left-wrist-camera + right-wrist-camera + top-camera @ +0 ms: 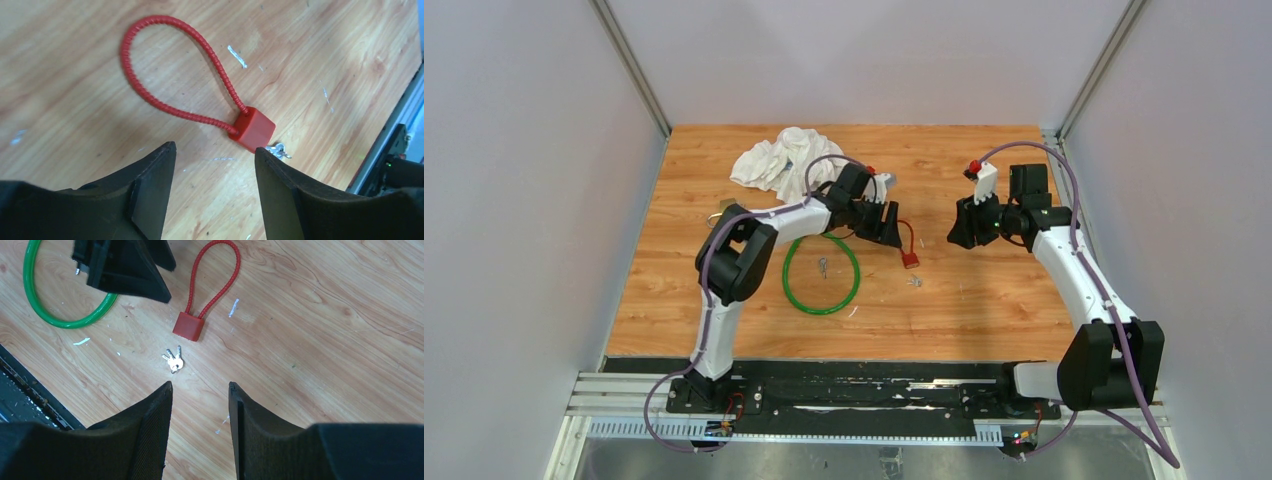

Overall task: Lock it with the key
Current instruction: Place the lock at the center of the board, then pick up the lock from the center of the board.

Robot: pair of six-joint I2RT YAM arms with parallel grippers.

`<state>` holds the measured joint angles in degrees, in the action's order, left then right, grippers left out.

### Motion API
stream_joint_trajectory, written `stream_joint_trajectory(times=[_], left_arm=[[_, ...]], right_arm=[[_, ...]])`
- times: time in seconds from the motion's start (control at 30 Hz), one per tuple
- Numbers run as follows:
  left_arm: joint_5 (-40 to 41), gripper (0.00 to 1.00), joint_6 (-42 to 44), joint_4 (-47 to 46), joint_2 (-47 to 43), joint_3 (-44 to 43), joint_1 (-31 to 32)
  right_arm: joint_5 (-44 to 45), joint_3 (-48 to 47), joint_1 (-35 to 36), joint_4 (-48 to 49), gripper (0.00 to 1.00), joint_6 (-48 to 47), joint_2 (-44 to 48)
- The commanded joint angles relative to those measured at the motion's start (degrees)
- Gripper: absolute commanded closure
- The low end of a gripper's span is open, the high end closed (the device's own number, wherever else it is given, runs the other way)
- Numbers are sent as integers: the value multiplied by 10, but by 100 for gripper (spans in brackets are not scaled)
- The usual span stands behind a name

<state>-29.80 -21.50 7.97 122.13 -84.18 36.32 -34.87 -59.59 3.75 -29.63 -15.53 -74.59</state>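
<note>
On the wooden worktop (984, 300) the red lock (189, 326) lies flat, with the keys (173, 360) just beside its body. The left fingers (155, 187) and the right fingers (150, 432) hover above them, spread apart and gripping nothing.

The wooden surface (984, 300) carries a red cable lock (189, 325), its block just beside a small bunch of keys (174, 360). A green ring (822, 312) lies near them. A crumpled white cloth (774, 160) lies toward the far edge.
</note>
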Motion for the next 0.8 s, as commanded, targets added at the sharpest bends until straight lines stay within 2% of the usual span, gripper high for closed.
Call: stream_joint_trajectory(times=[0.0, 0.13, 0.23, 0.3, 0.33, 0.6, 0.77], left_arm=[[64, 36, 82, 31, -75, -10, -10], [125, 35, 173, 38, -140, 14, -12], [173, 34, 249, 35, -194, 47, -13], [203, 28, 292, 29, -230, 75, -15], [219, 25, 307, 24, -248, 89, -17], [299, 5, 380, 10, -354, 166, -54], [306, 3, 402, 43, -399, 184, -99]], right_arm=[[-2, 4, -7, 5, 55, -11, 11], [18, 3, -7, 6, 53, -17, 17], [72, 9, -6, 18, 50, -22, 34], [112, 18, -6, 30, 28, -26, 49], [123, 21, -6, 37, 27, -28, 58], [169, 31, -7, 60, 24, -31, 94], [189, 33, -7, 67, 23, -34, 104]])
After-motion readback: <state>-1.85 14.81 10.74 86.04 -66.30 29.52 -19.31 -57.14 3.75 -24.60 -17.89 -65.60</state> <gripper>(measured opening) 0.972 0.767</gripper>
